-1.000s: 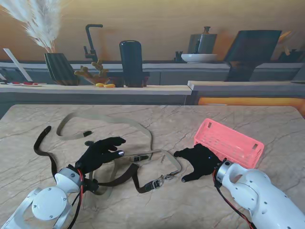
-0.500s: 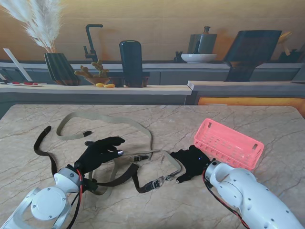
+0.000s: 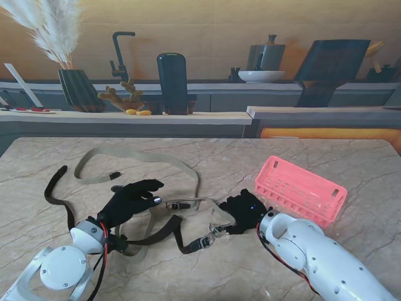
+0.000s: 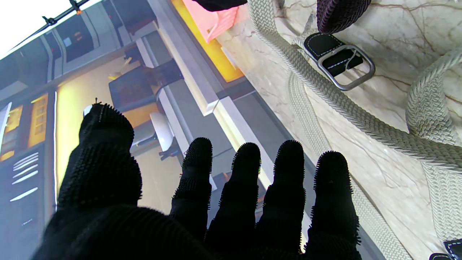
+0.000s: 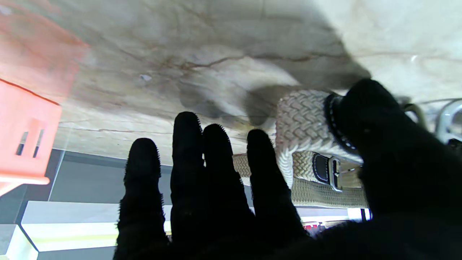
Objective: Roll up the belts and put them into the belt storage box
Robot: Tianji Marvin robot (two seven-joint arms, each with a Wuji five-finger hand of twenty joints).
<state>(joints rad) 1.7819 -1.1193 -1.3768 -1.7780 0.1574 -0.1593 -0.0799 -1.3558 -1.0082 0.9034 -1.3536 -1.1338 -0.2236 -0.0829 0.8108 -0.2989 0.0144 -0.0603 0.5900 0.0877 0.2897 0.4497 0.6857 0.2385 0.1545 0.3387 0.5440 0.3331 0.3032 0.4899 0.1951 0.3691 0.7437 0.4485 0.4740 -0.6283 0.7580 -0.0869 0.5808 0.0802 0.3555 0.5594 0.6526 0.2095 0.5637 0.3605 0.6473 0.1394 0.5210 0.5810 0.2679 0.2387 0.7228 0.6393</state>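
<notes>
A beige woven belt (image 3: 144, 153) lies in loose loops on the marble table, and a dark brown belt (image 3: 160, 237) crosses it nearer to me. My left hand (image 3: 133, 199) hovers flat over the beige belt (image 4: 361, 119) with its fingers (image 4: 288, 180) spread and holding nothing, close to that belt's metal buckle (image 4: 343, 61). My right hand (image 3: 245, 211) has reached the belt's right end. In the right wrist view its thumb (image 5: 389, 144) lies against the leather-tipped end of the beige belt (image 5: 303, 119) while its fingers stay straight and apart. The pink storage basket (image 3: 301, 188) sits just right of that hand.
The dark belt's buckle (image 3: 210, 238) lies left of and slightly nearer to me than my right hand. Bare marble table (image 3: 313, 153) stretches beyond the basket. A counter behind the table carries a black cylinder (image 3: 172, 81), a vase of pampas grass (image 3: 78, 88) and a faucet.
My right hand has slid left from beside the basket to the beige belt's end, and the belt's loop there has bunched up. The left hand has stayed in place.
</notes>
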